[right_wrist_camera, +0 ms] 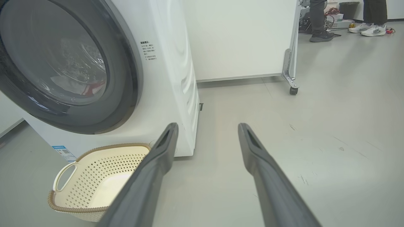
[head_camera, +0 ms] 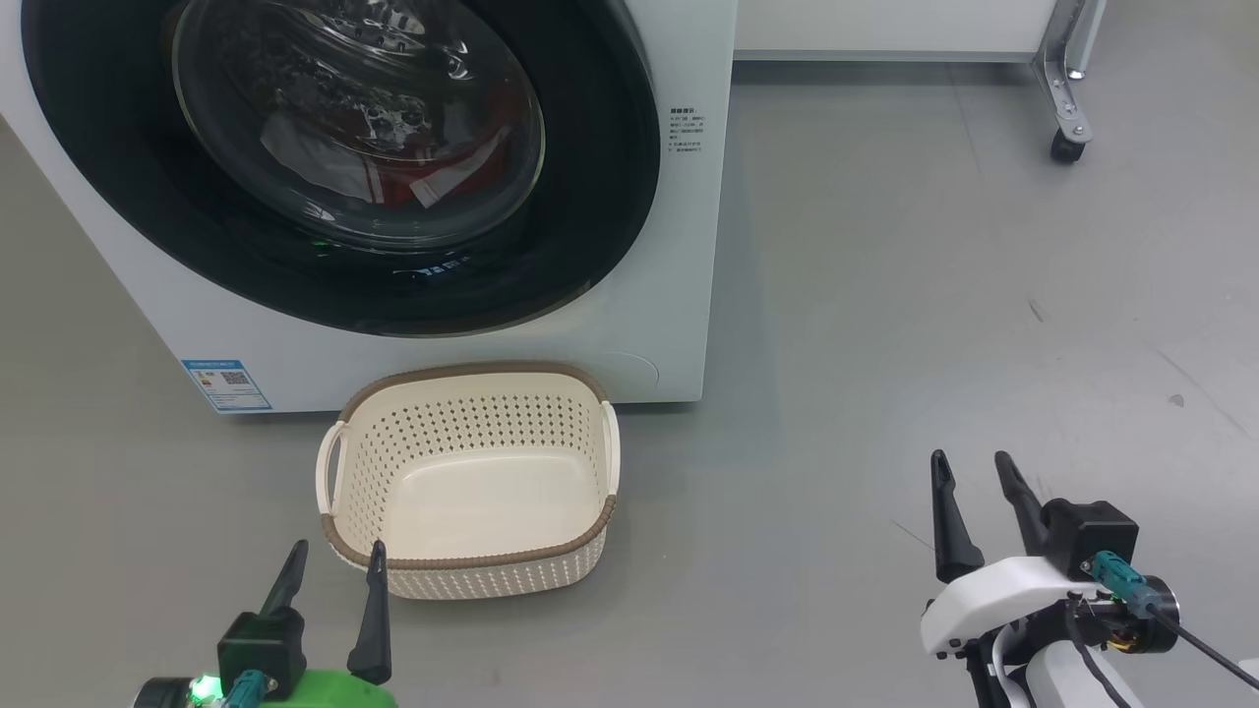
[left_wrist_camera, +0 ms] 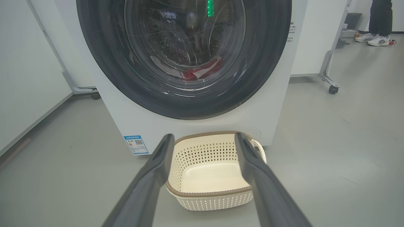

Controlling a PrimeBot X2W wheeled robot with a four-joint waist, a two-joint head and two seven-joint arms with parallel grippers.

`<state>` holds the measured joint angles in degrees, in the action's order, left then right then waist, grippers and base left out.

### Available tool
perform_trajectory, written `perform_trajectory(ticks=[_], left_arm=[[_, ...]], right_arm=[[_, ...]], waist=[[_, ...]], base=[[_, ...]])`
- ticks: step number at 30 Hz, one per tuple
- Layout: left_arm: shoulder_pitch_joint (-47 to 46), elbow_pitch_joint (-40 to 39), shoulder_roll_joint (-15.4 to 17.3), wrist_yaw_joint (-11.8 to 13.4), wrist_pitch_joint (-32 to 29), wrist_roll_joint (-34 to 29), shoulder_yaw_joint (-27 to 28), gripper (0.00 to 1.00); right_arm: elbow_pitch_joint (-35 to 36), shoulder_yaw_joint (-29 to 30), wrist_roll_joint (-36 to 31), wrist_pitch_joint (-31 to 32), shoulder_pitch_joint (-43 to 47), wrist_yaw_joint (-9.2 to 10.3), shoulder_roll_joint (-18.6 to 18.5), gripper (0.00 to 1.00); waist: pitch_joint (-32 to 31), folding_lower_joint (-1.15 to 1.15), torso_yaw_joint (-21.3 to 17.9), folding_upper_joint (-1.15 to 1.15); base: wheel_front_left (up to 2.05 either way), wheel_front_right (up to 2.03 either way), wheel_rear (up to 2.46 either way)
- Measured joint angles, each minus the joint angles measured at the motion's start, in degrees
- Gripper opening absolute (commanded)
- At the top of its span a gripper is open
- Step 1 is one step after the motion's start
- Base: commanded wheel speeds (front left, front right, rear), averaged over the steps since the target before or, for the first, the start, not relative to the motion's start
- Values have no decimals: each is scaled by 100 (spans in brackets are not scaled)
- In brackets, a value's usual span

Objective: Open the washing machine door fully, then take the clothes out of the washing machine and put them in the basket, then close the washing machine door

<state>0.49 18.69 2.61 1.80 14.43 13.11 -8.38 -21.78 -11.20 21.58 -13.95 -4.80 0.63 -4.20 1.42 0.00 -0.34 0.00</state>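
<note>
**Gripper pair, dark fingers, mismatched housings**

Left gripper (head_camera: pixel 337 547): two long, dark, tapered fingers (head_camera: pixel 373 619) on a black block (head_camera: pixel 258 644); green housing (head_camera: pixel 334 693); lit green lamp (head_camera: pixel 204 685); teal connector (head_camera: pixel 246 688).
Right gripper (head_camera: pixel 972 458): matching fingers; black cube mount (head_camera: pixel 1092 536); white shell (head_camera: pixel 984 600); teal plug (head_camera: pixel 1116 575); black cable (head_camera: pixel 1205 641).
</note>
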Motion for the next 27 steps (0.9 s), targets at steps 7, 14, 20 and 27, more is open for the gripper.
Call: perform_trajectory(ticks=[7,14,20,27], left_arm=[[-3,-34,0,0,0,1,-77,100],[-116,-98,-1,-1,0,0,-180,100],[-264,-171,-3,-1,0,1,-322,100],[-542,-272,-4,-7,1,60,-472,100]], right_arm=[[27,149,325,-1,0,-119,60,0],[110,560,1280,57,-146,-366,110,0],[315,1123,2654,303,-514,-528,171,0],[485,1538,3975,838,-1215,-571,170,0]], waist=[[51,0,23,0],[262,0,78,0],[517,0,172,0],[867,0,328,0]], base=[[0,0,0],[0,0,0],[0,0,0],[0,0,0]])
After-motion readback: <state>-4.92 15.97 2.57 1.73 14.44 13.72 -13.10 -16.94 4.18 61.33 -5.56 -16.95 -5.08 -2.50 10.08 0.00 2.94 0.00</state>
